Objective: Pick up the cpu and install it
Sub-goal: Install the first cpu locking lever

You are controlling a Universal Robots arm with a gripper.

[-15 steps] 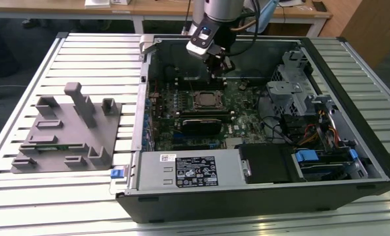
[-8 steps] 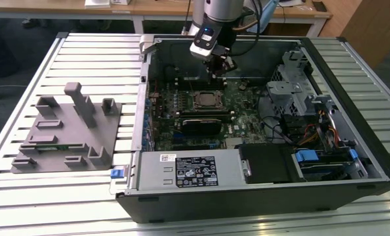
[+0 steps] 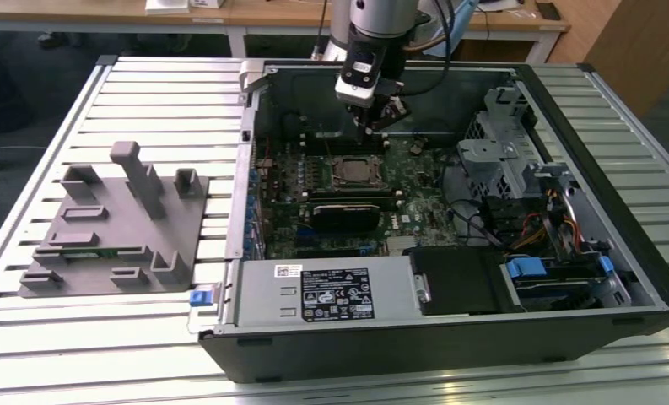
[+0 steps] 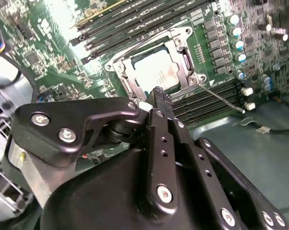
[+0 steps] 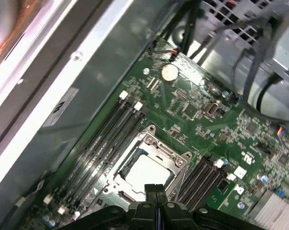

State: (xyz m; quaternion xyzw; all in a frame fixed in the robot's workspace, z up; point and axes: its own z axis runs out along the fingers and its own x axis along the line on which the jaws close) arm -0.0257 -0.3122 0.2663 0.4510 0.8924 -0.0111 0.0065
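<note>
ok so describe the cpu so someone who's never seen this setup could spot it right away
Look inside the open computer case, at the green motherboard. The cpu is the flat silvery square seated in the metal-framed socket between rows of dark memory slots, the one pale plate there.

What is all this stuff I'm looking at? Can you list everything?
Silvery square cpu chip: one, seated in the socket on the board.
Dark metal-framed socket: one, around the cpu.
Green motherboard: one, inside the case.
Black open computer case: one, lying on the table.
Grey plastic holder block: one, on the exterior view's left.
Slatted metal table: one, silver, under everything.
Black gripper: one, fingers closed together, empty, above the socket.
</note>
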